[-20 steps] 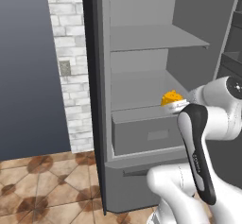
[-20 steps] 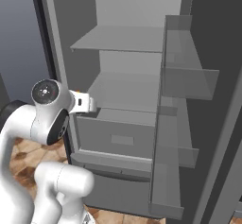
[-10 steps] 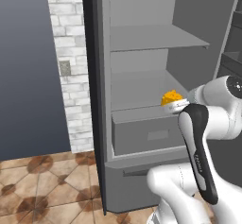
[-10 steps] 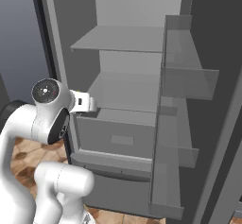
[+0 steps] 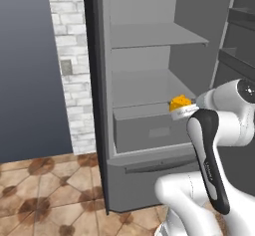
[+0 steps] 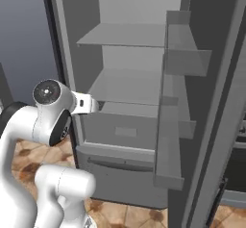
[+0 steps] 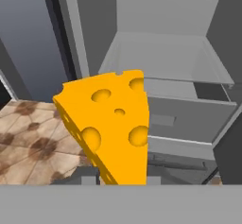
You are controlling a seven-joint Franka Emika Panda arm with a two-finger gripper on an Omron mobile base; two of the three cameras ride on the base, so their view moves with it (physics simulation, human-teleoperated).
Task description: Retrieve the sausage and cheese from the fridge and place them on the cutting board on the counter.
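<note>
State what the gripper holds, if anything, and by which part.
The gripper holds the cheese, pinched at the wedge's narrow lower end, in front of the open fridge.

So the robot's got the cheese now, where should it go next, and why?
Probably pull the arm straight back from the fridge. The gripper is shut on the cheese, which is held in front of the open shelves, so it is already lifted free. Backing away would likely clear the open door before carrying it off to the cutting board.

Even, soft, shadowless rendered light
</note>
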